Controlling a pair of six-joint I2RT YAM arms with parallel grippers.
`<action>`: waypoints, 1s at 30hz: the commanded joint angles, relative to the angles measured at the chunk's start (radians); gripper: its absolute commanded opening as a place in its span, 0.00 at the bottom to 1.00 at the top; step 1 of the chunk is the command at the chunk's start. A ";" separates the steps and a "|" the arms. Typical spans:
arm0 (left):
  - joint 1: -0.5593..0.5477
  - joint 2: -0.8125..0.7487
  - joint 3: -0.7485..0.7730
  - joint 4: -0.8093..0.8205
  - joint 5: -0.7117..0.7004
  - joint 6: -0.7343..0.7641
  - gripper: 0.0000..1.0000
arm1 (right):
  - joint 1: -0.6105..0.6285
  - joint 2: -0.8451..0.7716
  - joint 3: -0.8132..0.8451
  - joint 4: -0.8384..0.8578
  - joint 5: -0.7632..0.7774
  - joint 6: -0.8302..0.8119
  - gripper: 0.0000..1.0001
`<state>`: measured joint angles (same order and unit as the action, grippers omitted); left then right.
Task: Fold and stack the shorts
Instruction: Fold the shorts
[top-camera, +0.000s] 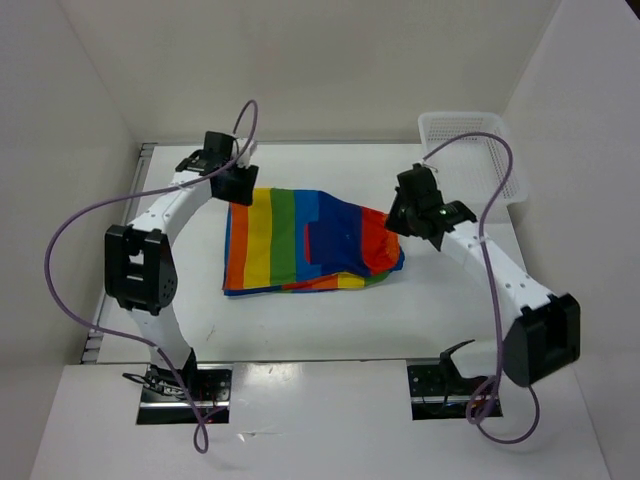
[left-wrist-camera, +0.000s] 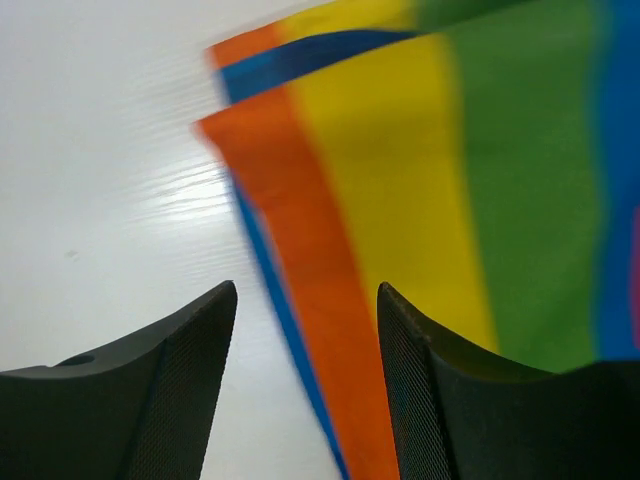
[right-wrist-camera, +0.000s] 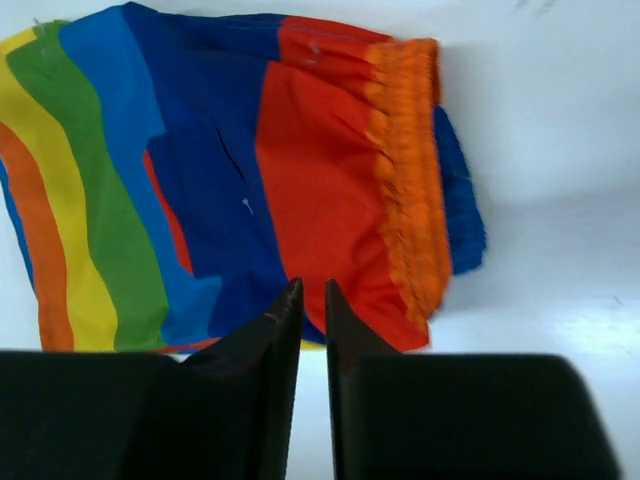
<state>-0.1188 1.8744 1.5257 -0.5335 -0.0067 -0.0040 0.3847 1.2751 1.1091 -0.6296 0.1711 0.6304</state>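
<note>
Table: bearing one pair of shorts, lying at centre, apparently folded over once; final folding and stacking seemingly remaining.
Basket: sitting far right, apart.
Left gripper: hovering wide open over the orange-striped edge, holding nothing.
Right gripper: hanging nearly closed, empty.

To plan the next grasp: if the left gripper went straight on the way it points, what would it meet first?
Probably the orange edge of the shorts, which lies between its open jaws; depth is unclear.

Shorts: orange, yellow, green, blue stripes, big dark blue patch, red panel by orange waistband. Basket white mesh.
</note>
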 joint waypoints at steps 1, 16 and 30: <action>-0.102 -0.070 0.030 -0.103 0.161 0.004 0.66 | 0.014 0.140 0.061 0.131 -0.074 -0.006 0.17; -0.312 0.022 -0.366 -0.057 0.104 0.004 0.63 | -0.013 0.685 0.222 0.245 -0.012 0.018 0.00; -0.312 0.000 -0.440 -0.028 -0.109 0.004 0.63 | -0.083 0.852 0.441 0.323 0.021 0.009 0.00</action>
<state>-0.4496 1.7962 1.1114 -0.4774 -0.0124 -0.0120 0.3161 2.0731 1.4525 -0.3557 0.1921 0.6819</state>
